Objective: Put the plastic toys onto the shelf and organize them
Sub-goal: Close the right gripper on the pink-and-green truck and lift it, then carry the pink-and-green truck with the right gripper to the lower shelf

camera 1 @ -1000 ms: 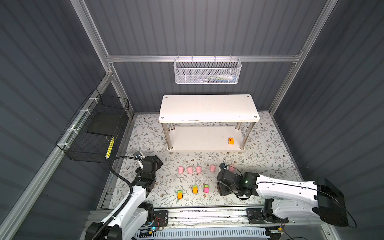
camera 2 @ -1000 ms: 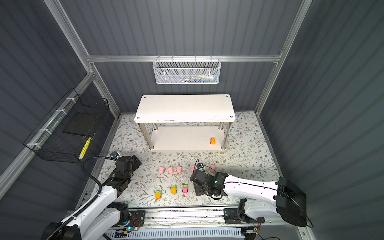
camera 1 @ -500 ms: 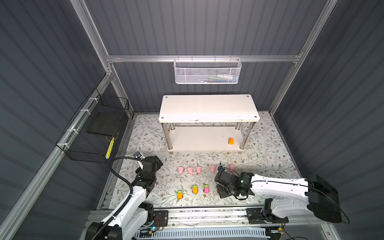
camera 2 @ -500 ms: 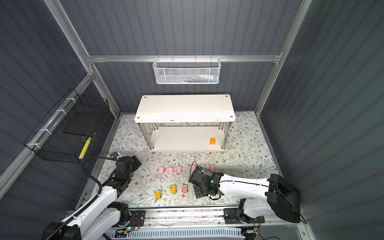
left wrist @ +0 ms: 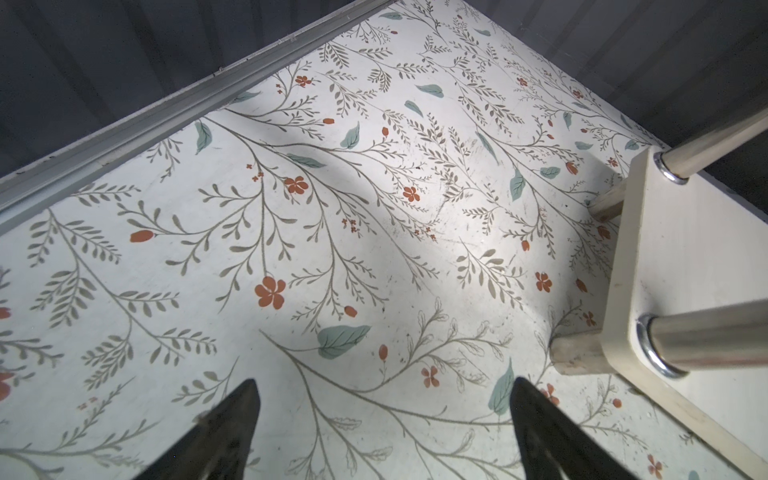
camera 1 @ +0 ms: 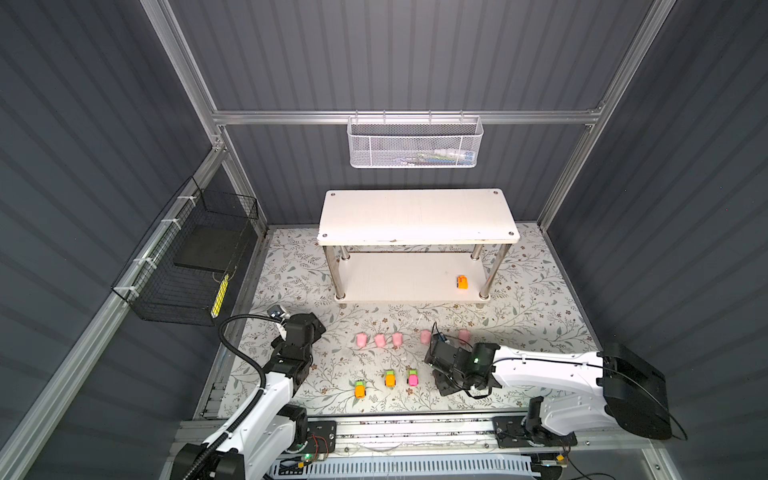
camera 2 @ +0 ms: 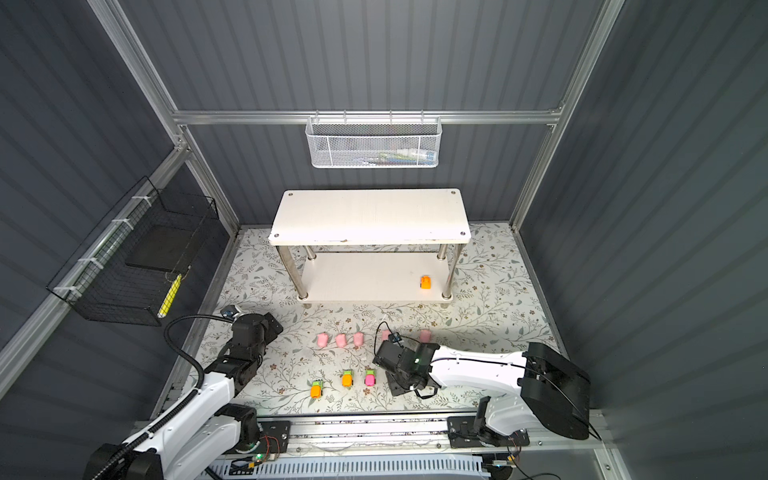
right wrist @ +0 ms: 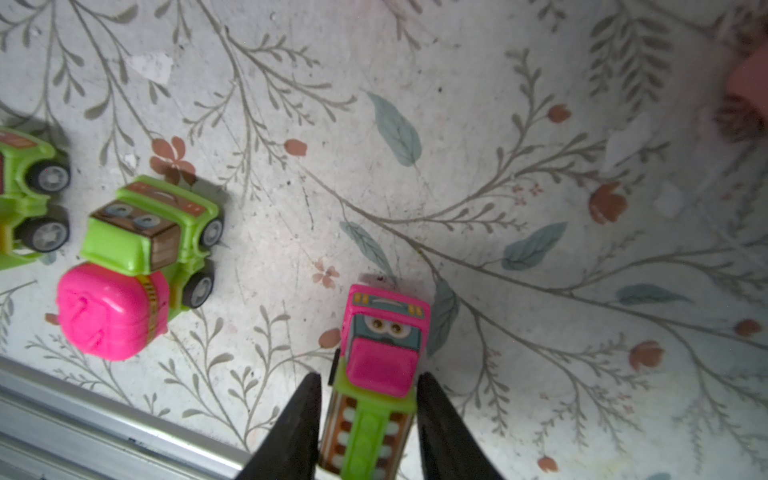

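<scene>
— How's the right side posed?
— I've got it stretched low and nearly level over the mat (camera 1: 519, 316), wrist tipped down. The right pincer (right wrist: 369, 374) is narrow, closing on the pink-and-green car (right wrist: 384, 332) between its fingers.
— And the left?
— Folded up, with the left pincer (left wrist: 384, 381) wide above the mat and the shelf (left wrist: 665, 270) corner just beyond one finger.

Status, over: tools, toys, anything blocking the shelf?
Left tool open, empty. Right tool closing on pink car, on the mat. Orange car on shelf's lower board; five pigs, three cars loose. Nothing blocking the shelf.
</scene>
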Controlling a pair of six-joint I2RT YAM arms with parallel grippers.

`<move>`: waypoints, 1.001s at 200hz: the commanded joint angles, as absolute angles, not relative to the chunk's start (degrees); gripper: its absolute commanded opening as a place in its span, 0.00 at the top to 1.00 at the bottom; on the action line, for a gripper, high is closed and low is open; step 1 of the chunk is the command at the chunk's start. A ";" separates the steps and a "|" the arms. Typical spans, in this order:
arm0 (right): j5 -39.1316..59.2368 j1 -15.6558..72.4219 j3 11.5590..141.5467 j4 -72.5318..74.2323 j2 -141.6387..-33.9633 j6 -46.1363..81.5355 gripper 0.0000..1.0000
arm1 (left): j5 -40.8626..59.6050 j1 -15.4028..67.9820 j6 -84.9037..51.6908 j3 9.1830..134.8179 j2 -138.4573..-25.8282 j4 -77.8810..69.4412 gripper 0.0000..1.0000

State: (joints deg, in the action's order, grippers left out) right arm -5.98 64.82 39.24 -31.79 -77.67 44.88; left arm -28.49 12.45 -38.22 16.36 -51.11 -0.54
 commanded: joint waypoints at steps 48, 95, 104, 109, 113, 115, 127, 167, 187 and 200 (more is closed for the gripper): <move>-7.71 65.09 41.19 -36.46 -73.91 45.61 0.69 | -29.41 12.74 -38.95 15.65 -51.15 -1.21 0.06; -10.78 64.97 46.32 -43.90 -71.37 44.03 0.69 | -29.23 12.74 -38.93 15.95 -51.64 -1.62 0.06; -12.32 64.67 48.22 -45.70 -71.05 43.20 0.70 | -29.19 12.74 -38.99 15.83 -51.59 -1.67 0.06; -13.16 64.25 49.36 -46.72 -70.87 42.69 0.70 | -29.18 12.74 -39.02 15.79 -51.59 -1.69 0.06; -13.81 63.83 50.25 -47.35 -70.80 42.13 0.70 | -29.18 12.75 -38.97 15.78 -51.59 -1.72 0.06; -14.09 63.57 50.66 -47.67 -70.76 41.91 0.70 | -29.20 12.75 -38.99 15.81 -51.59 -1.70 0.06; -14.88 61.33 53.24 -48.94 -70.84 40.15 0.70 | -29.18 12.74 -39.02 15.65 -51.59 -1.67 0.06; -17.60 52.61 59.94 -44.58 -72.73 33.38 0.70 | -29.19 12.74 -38.91 15.64 -51.99 -2.19 0.06; -18.84 48.74 62.72 -40.99 -75.70 30.17 0.70 | -29.14 12.75 -38.72 15.97 -52.35 -2.46 0.06; -18.73 46.57 63.48 -37.59 -77.33 28.38 0.70 | -29.12 12.74 -38.60 16.30 -52.64 -2.60 0.06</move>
